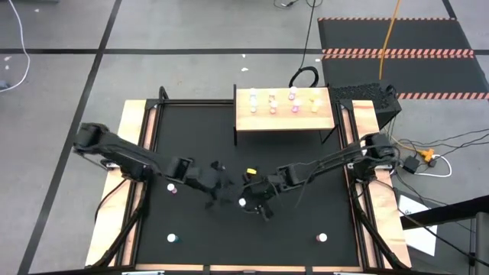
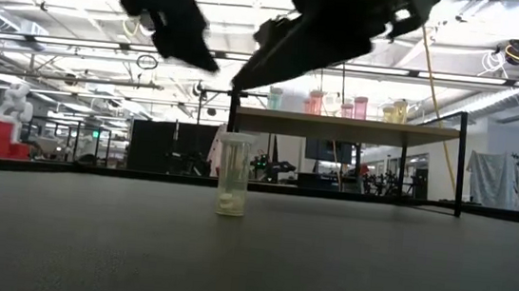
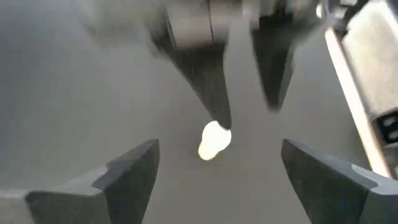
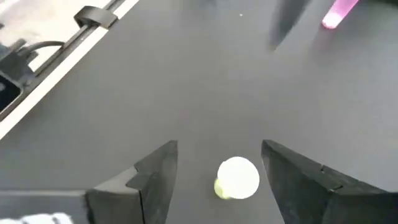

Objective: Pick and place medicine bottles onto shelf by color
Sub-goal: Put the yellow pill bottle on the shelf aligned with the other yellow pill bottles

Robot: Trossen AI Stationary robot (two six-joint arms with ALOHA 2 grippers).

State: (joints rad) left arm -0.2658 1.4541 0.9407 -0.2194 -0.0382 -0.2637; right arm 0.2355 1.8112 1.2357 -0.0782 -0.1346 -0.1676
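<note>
The right hand (image 4: 217, 171) hovers spread over an upright yellow bottle (image 4: 236, 179) mid-counter, its fingers either side, not gripping. The left hand (image 3: 217, 171) is spread too, just beside it, empty. A pink bottle (image 1: 173, 188) stands near the left arm. Several bottles stand on the shelf (image 1: 248, 121) at the counter's (image 1: 306, 221) far edge.
</note>
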